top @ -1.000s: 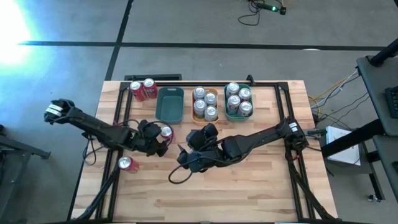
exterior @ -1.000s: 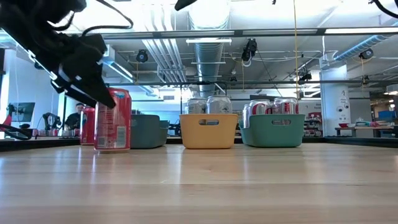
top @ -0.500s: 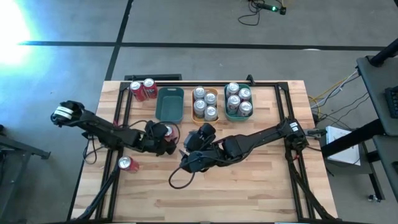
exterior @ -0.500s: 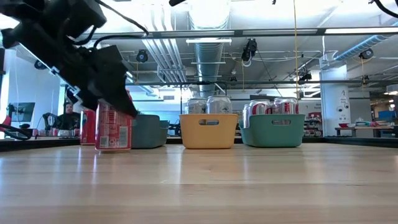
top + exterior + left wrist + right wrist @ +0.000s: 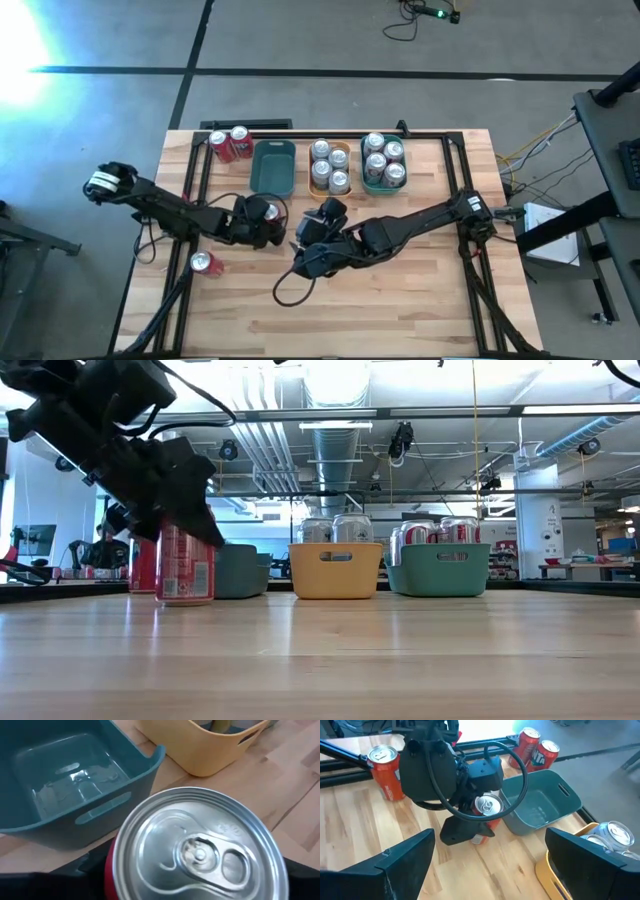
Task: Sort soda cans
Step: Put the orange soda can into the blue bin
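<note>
While the right gripper (image 5: pixel 306 262) waits with fingers spread at lower centre of the high view, the left gripper (image 5: pixel 262 222) pinches an upright red aluminium soda can (image 5: pixel 264 213) standing on the wooden table (image 5: pixel 400 300), just below the empty dark teal plastic tray (image 5: pixel 273 166).

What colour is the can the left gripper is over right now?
Red aluminium soda can with a shiny silver top; low view shows it best.
</note>
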